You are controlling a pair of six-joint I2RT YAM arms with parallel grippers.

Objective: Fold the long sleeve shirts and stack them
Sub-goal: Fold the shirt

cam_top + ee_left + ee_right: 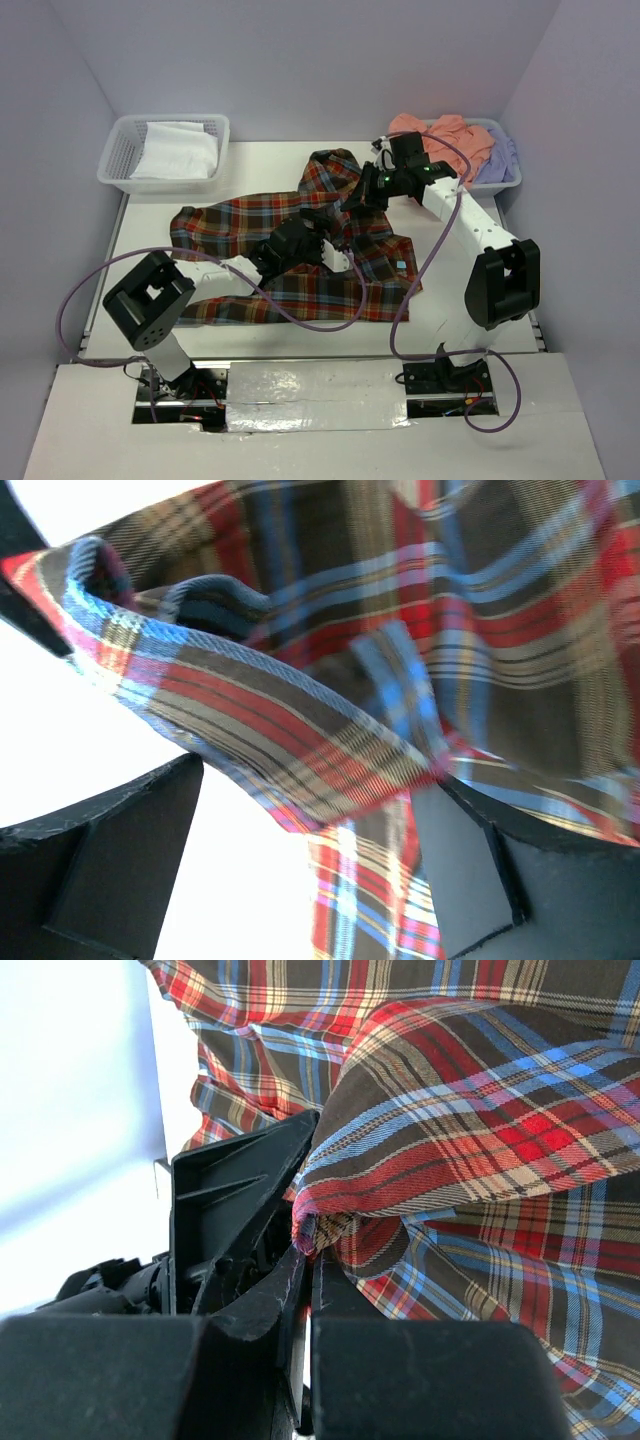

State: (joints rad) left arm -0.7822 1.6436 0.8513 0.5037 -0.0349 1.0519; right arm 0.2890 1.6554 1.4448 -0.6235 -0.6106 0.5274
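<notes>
The plaid shirt [290, 255] lies spread across the middle of the white table [140, 240], partly folded over itself. My right gripper [358, 196] is shut on a folded edge of the plaid shirt [470, 1110]; in the right wrist view the jaws [308, 1250] pinch the cloth tight. My left gripper [328, 238] hovers over the shirt's middle, open; in the left wrist view its fingers [120, 860] stand wide apart, with a plaid fold [280, 730] crossing above the gap. The salmon-pink shirt [440, 135] and the lavender shirt [500, 155] lie in the back right basket.
A white lattice basket [120, 160] at the back left holds white cloth [178, 150]. The other white basket [505, 183] stands at the back right, close behind my right arm. Purple walls close in the table on three sides.
</notes>
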